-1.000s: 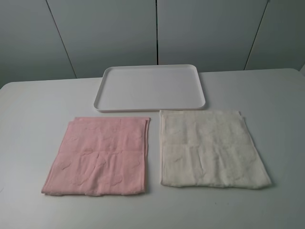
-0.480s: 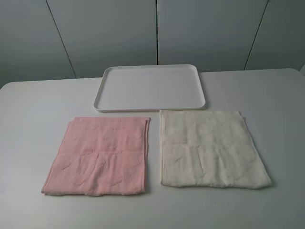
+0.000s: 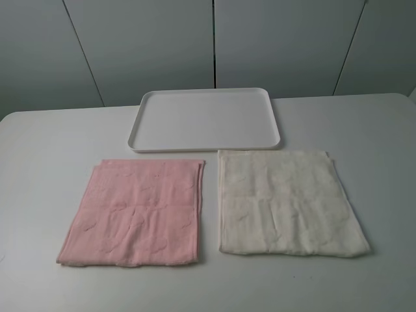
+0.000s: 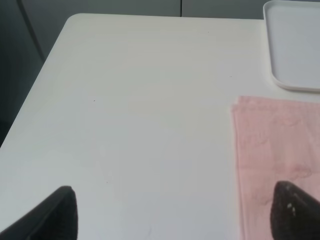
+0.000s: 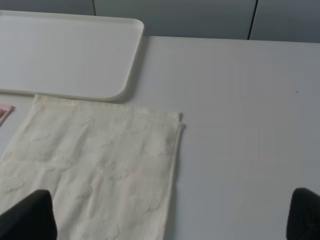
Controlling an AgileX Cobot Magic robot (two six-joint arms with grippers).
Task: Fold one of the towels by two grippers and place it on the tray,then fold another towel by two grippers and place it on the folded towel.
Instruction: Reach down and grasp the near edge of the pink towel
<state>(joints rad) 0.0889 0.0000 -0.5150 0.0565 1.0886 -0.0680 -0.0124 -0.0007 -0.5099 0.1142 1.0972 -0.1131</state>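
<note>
A pink towel (image 3: 133, 211) lies flat at the front left of the white table, and a cream towel (image 3: 286, 201) lies flat at the front right. The white tray (image 3: 205, 120) sits behind them, holding nothing. Neither gripper shows in the exterior high view. In the left wrist view the left gripper (image 4: 175, 212) is open and empty, its dark fingertips (image 4: 55, 212) spread above the table, one over the pink towel (image 4: 275, 150). In the right wrist view the right gripper (image 5: 170, 215) is open and empty over the cream towel (image 5: 95, 170), near its edge.
The table's left edge and rounded corner (image 4: 70, 22) show in the left wrist view. The tray's corner (image 5: 125, 60) lies just beyond the cream towel. Grey wall panels (image 3: 214, 39) stand behind the table.
</note>
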